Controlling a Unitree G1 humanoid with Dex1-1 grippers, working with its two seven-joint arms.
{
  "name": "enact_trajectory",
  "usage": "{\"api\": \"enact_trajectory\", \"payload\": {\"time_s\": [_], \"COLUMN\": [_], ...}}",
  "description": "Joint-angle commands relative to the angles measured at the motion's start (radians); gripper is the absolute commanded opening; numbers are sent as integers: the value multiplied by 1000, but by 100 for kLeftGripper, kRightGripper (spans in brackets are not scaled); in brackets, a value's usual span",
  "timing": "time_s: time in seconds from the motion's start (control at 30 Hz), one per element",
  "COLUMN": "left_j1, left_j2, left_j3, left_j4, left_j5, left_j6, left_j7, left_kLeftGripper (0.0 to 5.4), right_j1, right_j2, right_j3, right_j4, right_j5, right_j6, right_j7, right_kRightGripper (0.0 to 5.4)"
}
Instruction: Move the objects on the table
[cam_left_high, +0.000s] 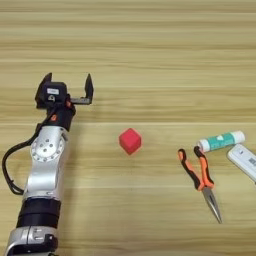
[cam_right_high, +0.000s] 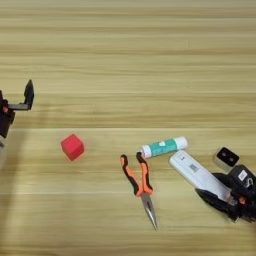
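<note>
My left hand (cam_left_high: 69, 89) hangs over the bare worktop (cam_left_high: 150, 50) up and to the left of the red cube (cam_left_high: 130, 141), its two black fingers spread wide with nothing between them. The cube sits well apart from it, alone on the wood — small, rigid and I would judge very light, so a gentle pinch across two opposite flat faces should lift it; gripped on a corner it would likely twist out.

My right hand (cam_right_high: 225, 202) is low at the near right, at the near end of the white device (cam_right_high: 197, 175). The dark fingers seem to lie along that end, but I cannot tell whether they have closed on it or merely rest beside it.

The device lies flat and slanted, its far end just beside the green-and-white tube (cam_right_high: 164, 146), with the orange-handled pliers (cam_right_high: 139, 182) to its left. It looks like smooth, hard plastic — light but probably slippery, and thin enough that I would take it across its narrow width near the middle, clear of the small grey windows. A small black block (cam_right_high: 227, 156) sits just beyond my right hand.
</note>
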Motion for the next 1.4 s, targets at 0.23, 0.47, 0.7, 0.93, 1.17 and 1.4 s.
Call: {"api": "enact_trajectory", "payload": {"time_s": [0.23, 0.47, 0.7, 0.93, 1.17, 1.4], "left_j1": [-8, -18, -23, -26, -28, -6], "left_j2": [5, 4, 0, -9, -13, -12], "left_j3": [-2, -5, -8, -16, -27, -61], "left_j4": [-6, 5, 10, 19, 27, 15], "left_j5": [3, 4, 6, 8, 4, 1], "left_j6": [9, 6, 3, -3, -6, -21], "left_j7": [-3, -5, -3, 1, -13, -67], "left_kLeftGripper": [540, 540, 540, 540, 540, 540], "right_j1": [24, 19, 3, -52, -135, -281], "right_j2": [-11, -39, -73, -111, -150, -169], "right_j3": [-7, -62, -96, -125, -98, 4], "right_j4": [-30, -128, -192, -237, -297, -311], "right_j5": [2, 30, 33, 47, 58, 81], "right_j6": [27, 48, 61, 88, 118, 185], "right_j7": [5, 8, 17, 31, 58, 116], "right_kRightGripper": [291, 291, 291, 291, 291, 291]}}
